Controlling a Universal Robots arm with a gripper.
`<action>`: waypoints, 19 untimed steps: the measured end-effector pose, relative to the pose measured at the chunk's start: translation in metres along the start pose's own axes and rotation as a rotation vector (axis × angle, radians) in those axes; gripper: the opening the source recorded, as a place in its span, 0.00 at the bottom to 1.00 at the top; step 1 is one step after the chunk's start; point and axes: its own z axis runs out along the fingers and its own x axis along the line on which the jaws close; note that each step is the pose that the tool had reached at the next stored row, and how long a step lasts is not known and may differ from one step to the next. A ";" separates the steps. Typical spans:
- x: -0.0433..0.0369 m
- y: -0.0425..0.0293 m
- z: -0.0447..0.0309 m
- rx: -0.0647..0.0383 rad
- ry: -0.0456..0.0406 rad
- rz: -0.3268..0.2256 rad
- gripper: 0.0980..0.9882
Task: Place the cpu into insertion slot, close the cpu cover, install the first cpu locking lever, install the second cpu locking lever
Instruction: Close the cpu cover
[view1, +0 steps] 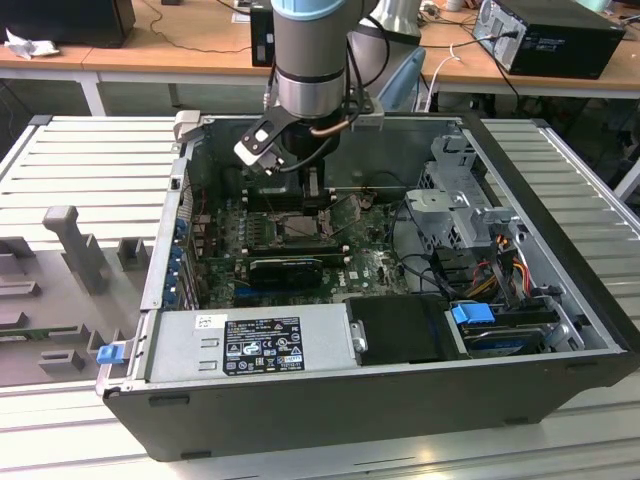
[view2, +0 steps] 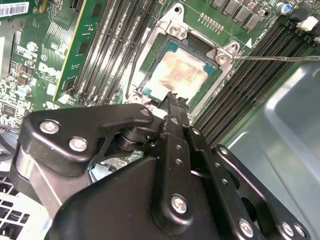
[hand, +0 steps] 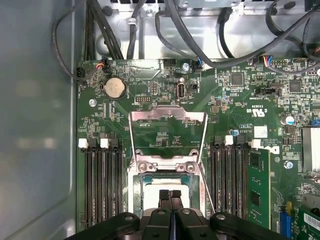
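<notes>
The cpu (view2: 181, 74) lies flat in the insertion slot (view2: 196, 46), its metal top smeared tan. In both wrist views my gripper (view2: 173, 98) is shut, its fingertips (hand: 164, 194) pressed together with nothing between them, just above the chip's near edge. The cpu (hand: 168, 183) sits below the cpu cover (hand: 168, 114), a silver frame flipped back open over the green board. A thin locking lever (hand: 207, 189) slants free beside the slot (hand: 136, 186). In the exterior view the gripper (view1: 310, 204) reaches down into the open case over the socket (view1: 298, 228).
Long black memory slots (hand: 100, 185) flank the socket, with a memory stick (hand: 259, 186) on one side. Cables (hand: 200, 35) hang by the case wall. A black expansion card (view1: 286, 268), the power supply (view1: 250, 342) and a drive cage (view1: 460, 212) crowd the case.
</notes>
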 end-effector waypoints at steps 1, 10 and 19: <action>0.0001 0.0001 -0.0010 0.000 0.0000 0.000 0.01; 0.0006 0.0036 -0.0117 0.000 -0.0006 0.000 0.01; 0.0017 0.0065 -0.0271 0.000 -0.0003 0.000 0.01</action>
